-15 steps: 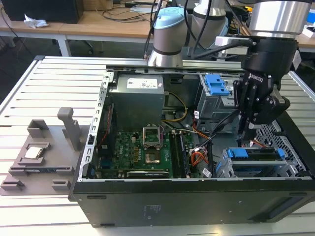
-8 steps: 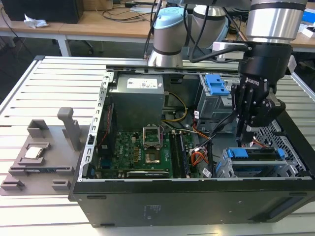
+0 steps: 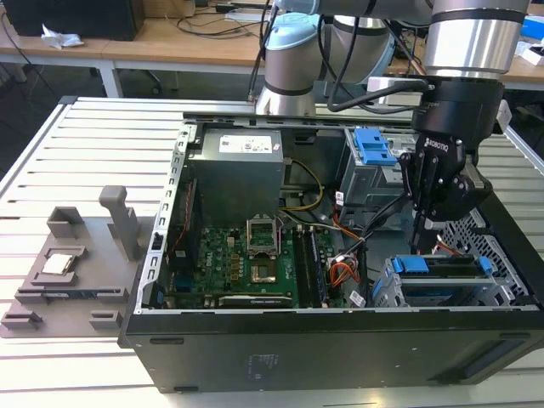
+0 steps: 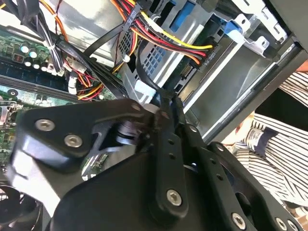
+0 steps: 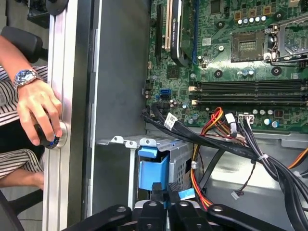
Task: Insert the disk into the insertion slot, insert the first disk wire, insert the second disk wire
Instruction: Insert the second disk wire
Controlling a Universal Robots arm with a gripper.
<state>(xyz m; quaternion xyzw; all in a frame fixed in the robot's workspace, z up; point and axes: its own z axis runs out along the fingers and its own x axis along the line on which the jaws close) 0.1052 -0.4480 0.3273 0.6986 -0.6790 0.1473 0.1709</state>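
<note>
The disk (image 3: 442,274), silver in a bright blue caddy (image 5: 153,174), lies inside the insertion slot (image 3: 384,291), a perforated silver cage at the case's corner on the exterior view's right. My gripper (image 3: 422,236) hangs tilted, its fingertips beside the cage's far side in the exterior view. In the second wrist view its fingers (image 4: 167,108) stand pressed together on a black wire (image 4: 143,72) with a pale blue connector (image 4: 144,90). That connector (image 5: 186,194) shows beside the fingertips (image 5: 158,208) in the first wrist view. A red, yellow and black wire bundle (image 4: 178,44) runs to a plug at the cage.
The open computer case (image 3: 255,348) holds a green motherboard (image 3: 242,263), a grey power supply (image 3: 234,170) and a second bay with a blue latch (image 3: 372,146). A person's hand (image 5: 41,110) rests on a button beside the case. A grey fixture (image 3: 72,268) sits at the exterior view's left.
</note>
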